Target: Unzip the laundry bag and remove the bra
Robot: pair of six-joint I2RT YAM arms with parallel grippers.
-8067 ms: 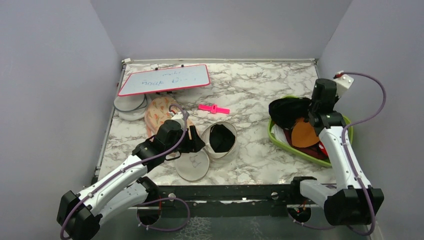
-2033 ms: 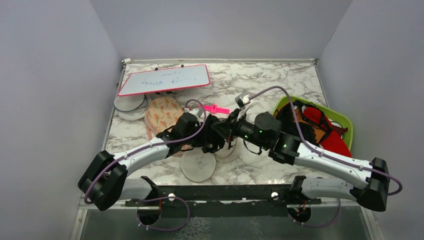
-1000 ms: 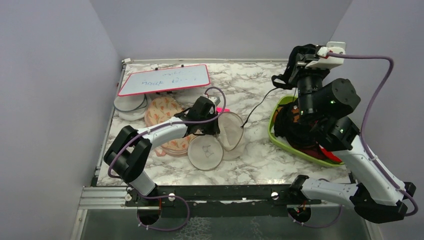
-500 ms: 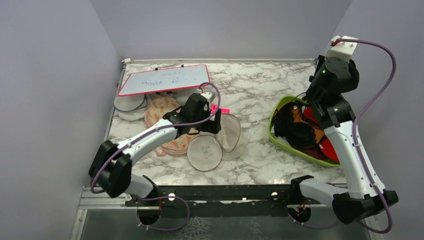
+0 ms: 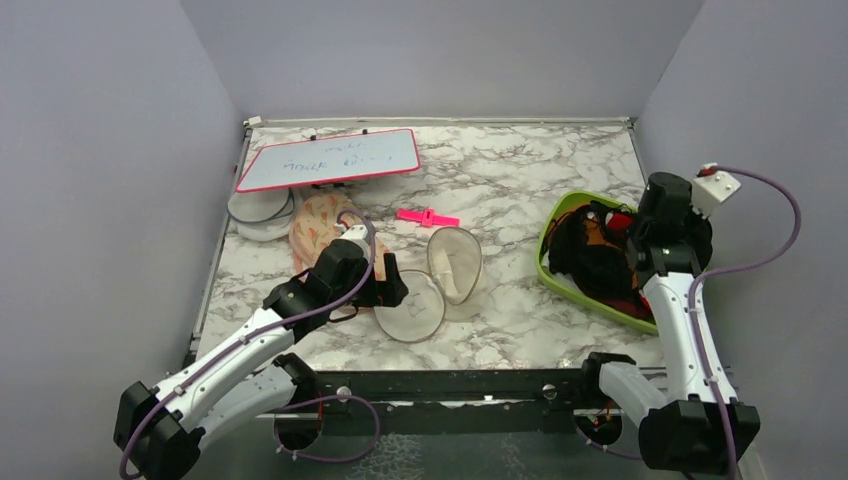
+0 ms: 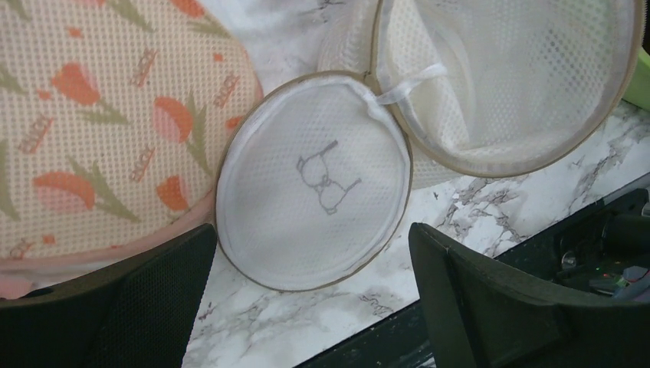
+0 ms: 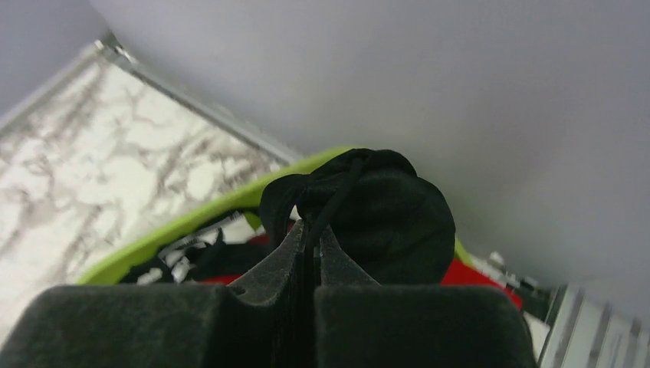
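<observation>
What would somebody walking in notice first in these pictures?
The white mesh laundry bag lies unzipped in the middle of the marble table, both halves spread and empty, with the open left hand just above it. At the right edge, the right hand pinches the black bra over the green basket.
</observation>
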